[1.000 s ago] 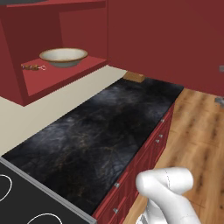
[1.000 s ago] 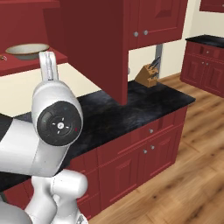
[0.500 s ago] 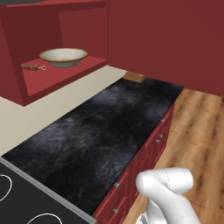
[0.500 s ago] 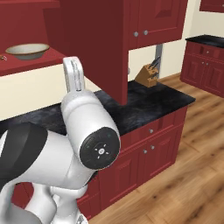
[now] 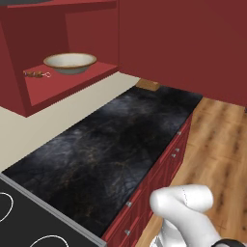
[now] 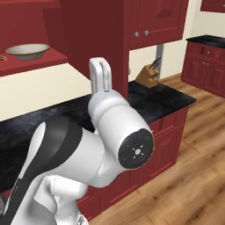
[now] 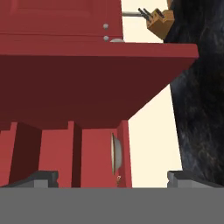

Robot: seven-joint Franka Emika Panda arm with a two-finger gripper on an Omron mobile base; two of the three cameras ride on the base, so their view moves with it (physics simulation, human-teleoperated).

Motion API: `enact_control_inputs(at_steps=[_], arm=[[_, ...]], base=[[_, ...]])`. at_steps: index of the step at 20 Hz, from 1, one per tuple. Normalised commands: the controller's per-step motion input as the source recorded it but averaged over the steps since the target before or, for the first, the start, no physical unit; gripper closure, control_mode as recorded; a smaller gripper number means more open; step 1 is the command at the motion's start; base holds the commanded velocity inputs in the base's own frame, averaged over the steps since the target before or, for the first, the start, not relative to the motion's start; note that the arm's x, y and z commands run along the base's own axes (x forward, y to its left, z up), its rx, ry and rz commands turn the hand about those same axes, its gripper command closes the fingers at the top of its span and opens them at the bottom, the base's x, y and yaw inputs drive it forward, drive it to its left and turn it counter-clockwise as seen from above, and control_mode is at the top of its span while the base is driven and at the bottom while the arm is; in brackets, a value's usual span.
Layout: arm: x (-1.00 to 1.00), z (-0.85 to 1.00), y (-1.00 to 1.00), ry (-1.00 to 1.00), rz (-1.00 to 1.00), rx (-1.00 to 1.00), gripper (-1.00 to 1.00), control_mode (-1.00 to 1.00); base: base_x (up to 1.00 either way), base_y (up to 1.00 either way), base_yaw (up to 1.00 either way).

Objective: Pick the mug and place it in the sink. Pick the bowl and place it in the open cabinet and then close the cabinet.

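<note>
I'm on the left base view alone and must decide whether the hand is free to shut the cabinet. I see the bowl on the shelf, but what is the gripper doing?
Observer: The gripper is open. Its fingertips are wide apart, with nothing between them.
Operator: Where does it point?
Observer: At the cabinet. The hand view shows the bowl edge-on on the shelf, roughly midway between the tips.
Operator: Anything past the open door?
Observer: Yes. In the right base view, the door juts out over the counter, and a knife block stands on the counter beyond it.
</note>
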Motion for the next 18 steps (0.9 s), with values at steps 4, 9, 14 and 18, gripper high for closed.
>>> enact_control_inputs(at_steps=[4,9,14,18], arm=[[0.37,0.0,-0.3,0.0,0.0,0.0,-1.0,-1.0],[0.39,0.0,-0.25,-0.02,0.03,0.0,-1.0,-1.0],[0.38,0.0,-0.29,-0.02,0.03,0.0,-1.0,-1.0],[0.39,0.0,-0.24,-0.02,0.04,0.0,-1.0,-1.0]], base=[[0.0,0.0,0.0],[0.0,0.0,0.0],[0.0,0.0,0.0],[0.0,0.0,0.0]])
